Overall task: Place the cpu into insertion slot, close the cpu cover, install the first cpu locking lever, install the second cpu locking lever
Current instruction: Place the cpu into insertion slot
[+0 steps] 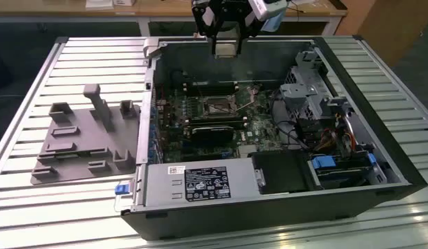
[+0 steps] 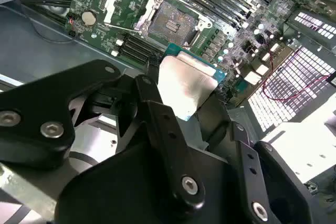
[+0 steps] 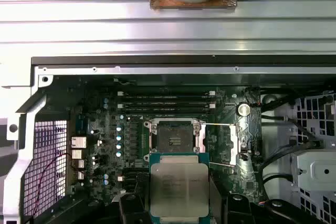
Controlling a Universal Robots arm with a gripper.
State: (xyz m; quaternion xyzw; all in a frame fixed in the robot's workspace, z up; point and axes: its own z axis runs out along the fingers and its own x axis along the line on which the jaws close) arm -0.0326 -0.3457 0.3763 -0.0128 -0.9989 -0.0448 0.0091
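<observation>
Aloft, one cpu [image 3: 179,182] in one hand [image 3: 180,206]

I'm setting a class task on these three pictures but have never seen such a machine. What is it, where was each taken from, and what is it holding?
It is a robot that grasps with a claw. The exterior view looks from off the robot at an open computer case lying on a slatted table, with a grey tray at that view's left. Both wrist views come from cameras riding near the claw, looking into the case. The claw grips the cpu, a flat silver chip, over the case. The slot is empty and its cover stands open.
</observation>
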